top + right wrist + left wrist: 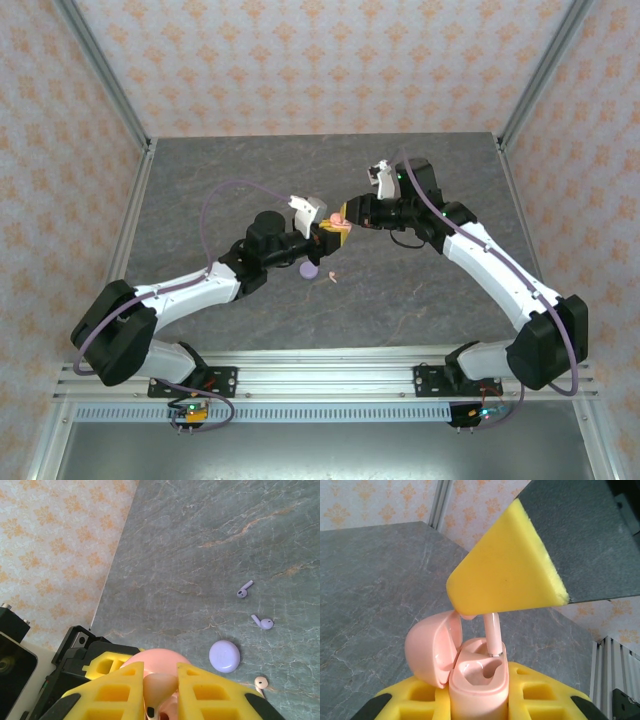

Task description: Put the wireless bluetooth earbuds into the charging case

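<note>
My left gripper (325,232) (480,702) is shut on the pink charging case (480,680), which stands upright with its lid (427,647) swung open to the left. My right gripper (352,215) (161,690) is shut on a pale pink earbud (162,685) directly above the case. In the left wrist view the earbud's stem (493,632) points down with its tip at the mouth of the far slot. The near slot is empty. A second pink earbud (260,682) (331,276) and two lilac earbuds (244,590) (262,623) lie on the table.
A closed round lilac case (224,656) (309,270) lies on the grey marbled table (230,180) just in front of the left gripper. Metal frame posts and patterned walls enclose the table on three sides.
</note>
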`<state>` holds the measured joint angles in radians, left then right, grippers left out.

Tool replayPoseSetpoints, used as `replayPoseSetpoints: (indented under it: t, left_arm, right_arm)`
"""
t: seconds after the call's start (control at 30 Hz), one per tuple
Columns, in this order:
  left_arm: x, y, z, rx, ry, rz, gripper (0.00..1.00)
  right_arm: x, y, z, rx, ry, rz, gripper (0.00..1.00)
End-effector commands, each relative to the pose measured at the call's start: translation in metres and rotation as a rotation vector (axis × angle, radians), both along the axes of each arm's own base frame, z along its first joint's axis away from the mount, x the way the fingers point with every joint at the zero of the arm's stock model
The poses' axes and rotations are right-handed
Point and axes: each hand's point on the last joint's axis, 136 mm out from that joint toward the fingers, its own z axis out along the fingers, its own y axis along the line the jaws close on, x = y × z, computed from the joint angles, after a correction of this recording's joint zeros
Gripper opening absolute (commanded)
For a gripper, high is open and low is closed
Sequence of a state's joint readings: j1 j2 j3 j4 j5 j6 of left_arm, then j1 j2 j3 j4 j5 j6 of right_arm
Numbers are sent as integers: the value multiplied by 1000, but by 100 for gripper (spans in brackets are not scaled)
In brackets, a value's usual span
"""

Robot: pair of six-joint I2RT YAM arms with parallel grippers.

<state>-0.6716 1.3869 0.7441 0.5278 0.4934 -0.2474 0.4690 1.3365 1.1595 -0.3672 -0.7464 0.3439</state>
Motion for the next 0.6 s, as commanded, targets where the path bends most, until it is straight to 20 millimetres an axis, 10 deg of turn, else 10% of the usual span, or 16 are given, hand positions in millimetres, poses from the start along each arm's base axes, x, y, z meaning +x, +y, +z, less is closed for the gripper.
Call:
replayPoseSetpoints:
  t: [0.0,0.57]
  left_arm:
    - [10,-2,24,-45,-36,23,15]
    - [13,-1,25,-45,-27,40,15]
  right_arm:
    - [-3,1,-3,-29,2,11,19]
    - [-9,-1,-13,-59,23,17,30]
